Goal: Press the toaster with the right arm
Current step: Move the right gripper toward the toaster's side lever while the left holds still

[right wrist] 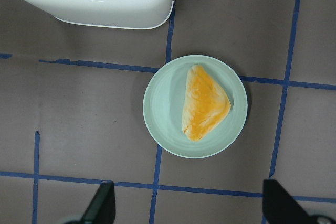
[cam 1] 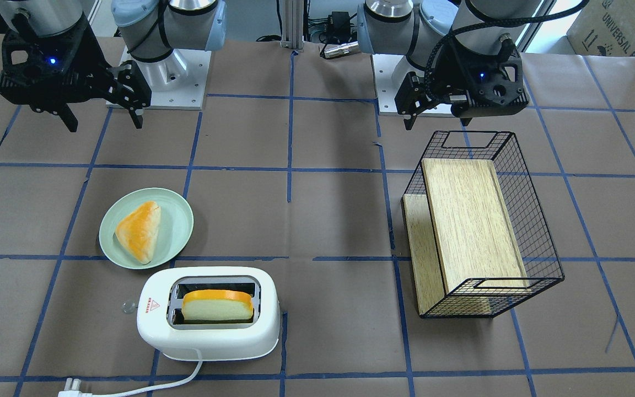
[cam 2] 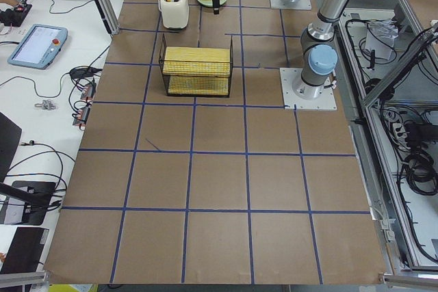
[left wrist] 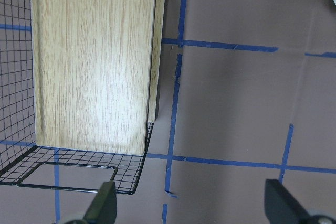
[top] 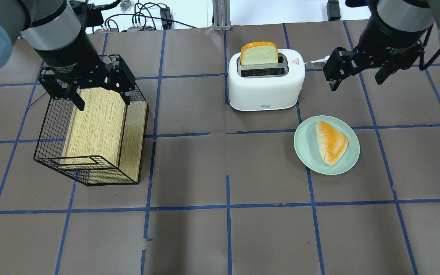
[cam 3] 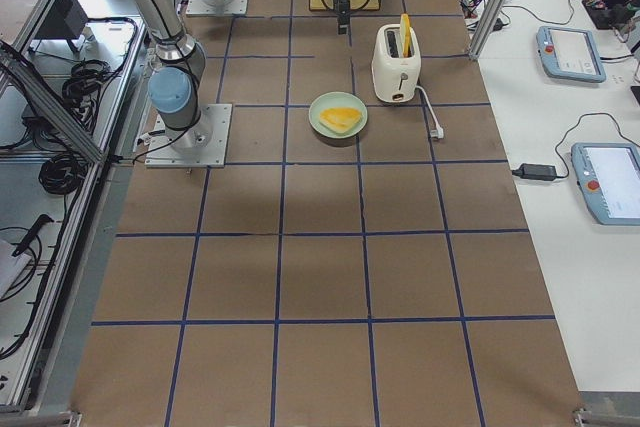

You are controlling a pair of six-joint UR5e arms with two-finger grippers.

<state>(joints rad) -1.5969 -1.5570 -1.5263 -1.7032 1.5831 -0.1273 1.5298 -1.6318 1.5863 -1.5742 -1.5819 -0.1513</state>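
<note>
Pincer (top: 355, 82) on the right arm hangs wide open and empty, up over the green plate (top: 300, 147), well clear of the toaster (top: 266, 89). Looks like pressing hasn't started, since the bread slice (top: 259, 53) stands tall in its slot. It's glossy white and rounded, sitting on the desk (top: 204, 236) just beyond the plate.

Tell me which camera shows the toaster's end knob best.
The exterior front-facing view: the end knob sticks out from the toaster, unobstructed. The overhead shows it small, beside the cord; the right wrist camera catches it at the picture's top edge, toaster cropped. Side views are too distant; the left wrist misses it.
</note>
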